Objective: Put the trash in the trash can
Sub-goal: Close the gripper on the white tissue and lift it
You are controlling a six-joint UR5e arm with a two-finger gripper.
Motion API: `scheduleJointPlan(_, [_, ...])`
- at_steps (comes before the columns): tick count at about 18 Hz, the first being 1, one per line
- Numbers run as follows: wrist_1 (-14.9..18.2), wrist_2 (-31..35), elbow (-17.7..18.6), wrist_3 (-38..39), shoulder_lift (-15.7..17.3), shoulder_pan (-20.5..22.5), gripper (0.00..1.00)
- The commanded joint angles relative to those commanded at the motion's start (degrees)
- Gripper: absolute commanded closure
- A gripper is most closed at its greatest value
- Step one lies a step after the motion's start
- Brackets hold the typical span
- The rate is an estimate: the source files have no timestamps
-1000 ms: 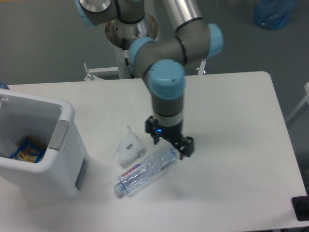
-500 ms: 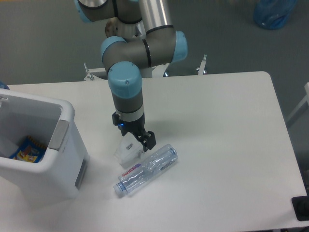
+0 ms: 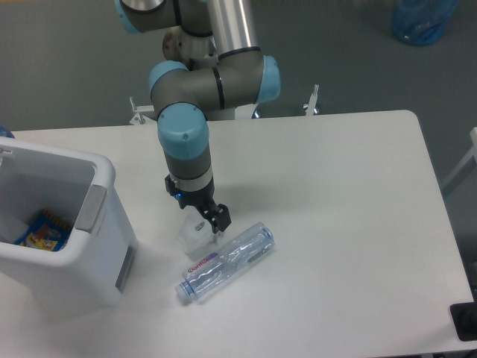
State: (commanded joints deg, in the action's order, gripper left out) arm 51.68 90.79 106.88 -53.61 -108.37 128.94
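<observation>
End effector (image 3: 203,221) sits low over the wrinkly plastic piece (image 3: 191,234), black fingers pointing down onto its upper edge. Jaw gap cannot be read at this resolution, and whether the fingers have closed on the plastic cannot be told either; the piece appears to rest on the table (image 3: 350,194).

Water bottle (image 3: 226,261) lies on its side just beside the wrinkly piece, on the near-right, cap end toward the front-left, label visible near the cap end. Contact between the two pieces of trash cannot be confirmed. Trash can (image 3: 100,175) stands at the left of the table, well apart from both, opening upward. A colourful wrapper (image 3: 42,230) already lies in its bottom.

Judgement: step in hand is the pick of the wrinkly piece; neither piece is in the trash can yet.

Risks:
- Thin, crumpled plastic may fold or slide out between the fingers on closing, giving an empty grasp.
- A finger descending close to the bottle could nudge it; being round and on its side, it may roll toward the table's front edge.
- A light piece held by one corner could drop in transit before clearing the can's rim.
</observation>
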Motion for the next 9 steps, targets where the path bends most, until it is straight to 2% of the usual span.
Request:
scheduleJointPlan(4, [0.1,0.0,-0.1,2.5,-0.3,0.0,0.38])
scheduleJointPlan(6, [0.1,-0.1,-0.4,4.3,-0.4,0.0,0.59])
scheduleJointPlan(8, [0.2,-0.1,-0.5,5.6,-0.4,0.0,0.95])
scheduleJointPlan(9, [0.2,-0.3,-0.8,5.7,-0.1,0.1,1.00])
